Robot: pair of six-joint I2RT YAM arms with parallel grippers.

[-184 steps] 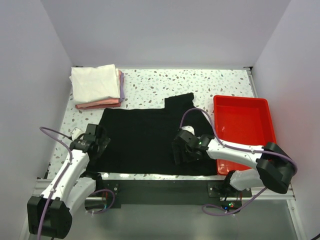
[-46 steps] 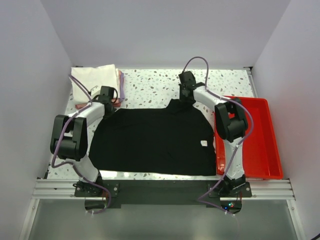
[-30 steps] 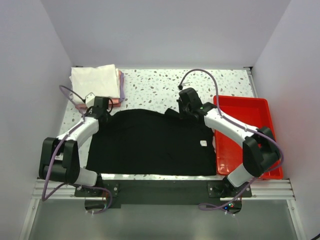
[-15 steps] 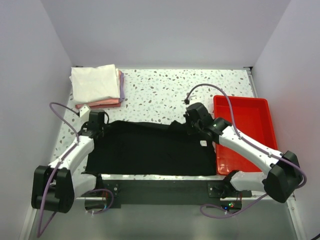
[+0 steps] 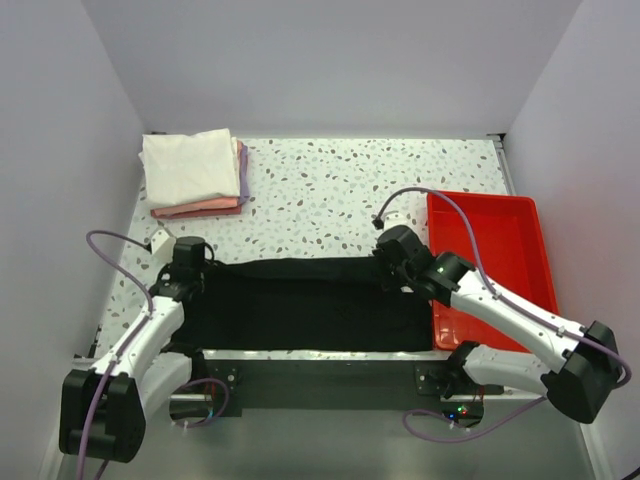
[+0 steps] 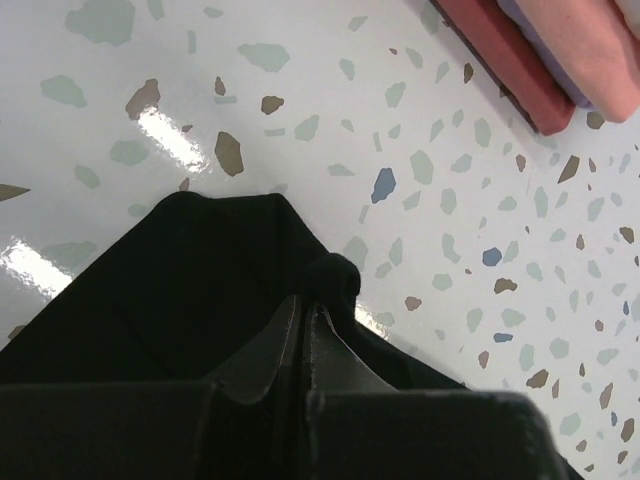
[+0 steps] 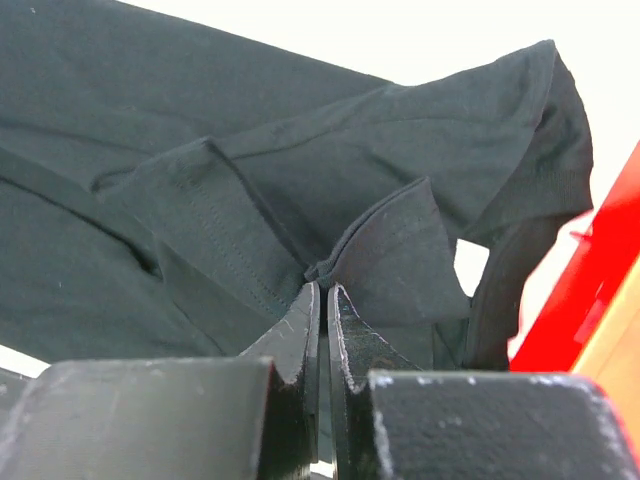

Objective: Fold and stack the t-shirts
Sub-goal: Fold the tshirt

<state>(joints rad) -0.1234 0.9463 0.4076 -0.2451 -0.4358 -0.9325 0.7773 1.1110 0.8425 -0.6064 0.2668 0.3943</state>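
While both jaws clench the shirt (image 5: 300, 305) at its folded edge, risk: thin pinch slips, your fold lands crooked; right end bunches near tray (image 5: 485, 245).

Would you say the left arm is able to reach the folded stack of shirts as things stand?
Probably not freely: the left gripper is shut on a corner of the black t-shirt, so it would drag that along. Otherwise only bare table lies between it and the folded stack.
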